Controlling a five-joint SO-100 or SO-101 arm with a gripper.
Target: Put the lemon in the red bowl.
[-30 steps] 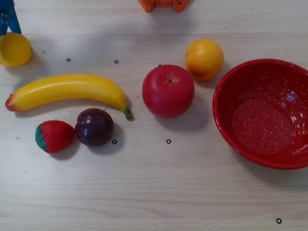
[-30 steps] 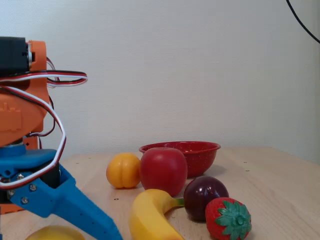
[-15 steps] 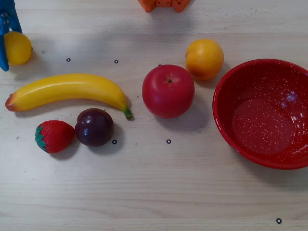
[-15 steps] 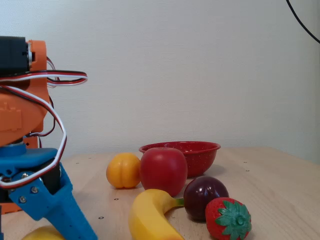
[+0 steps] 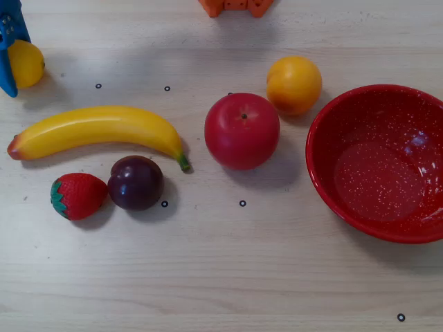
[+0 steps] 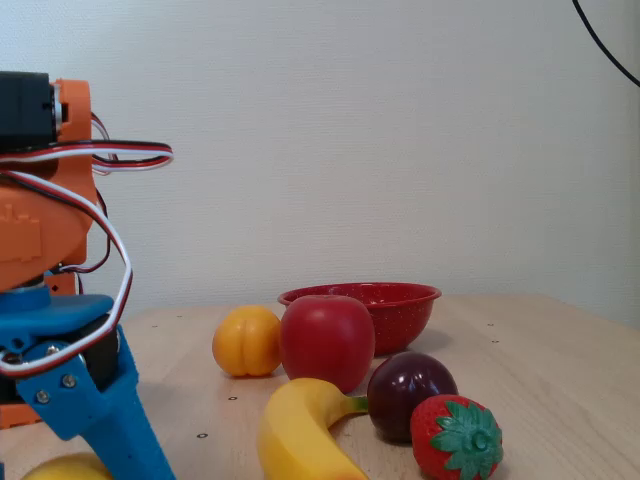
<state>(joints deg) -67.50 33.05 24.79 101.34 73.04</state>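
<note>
The lemon [image 5: 28, 63] lies at the far top left of the overhead view, on the table. My blue gripper [image 5: 11, 66] is right at it: one blue finger [image 5: 7, 72] runs along the lemon's left side and more blue sits above it. The view's edge cuts off the rest, so I cannot tell whether the jaws are closed on it. In the fixed view the lemon [image 6: 62, 468] peeks out at the bottom left behind a blue finger [image 6: 105, 420]. The red bowl [image 5: 325, 124] stands empty at the right and also shows in the fixed view [image 6: 400, 312].
Between lemon and bowl lie a banana [image 5: 97, 130], a strawberry [image 5: 76, 195], a dark plum [image 5: 136, 182], a red apple [image 5: 242, 131] and an orange fruit [image 5: 294, 84]. The orange arm base [image 5: 235, 7] is at the top edge.
</note>
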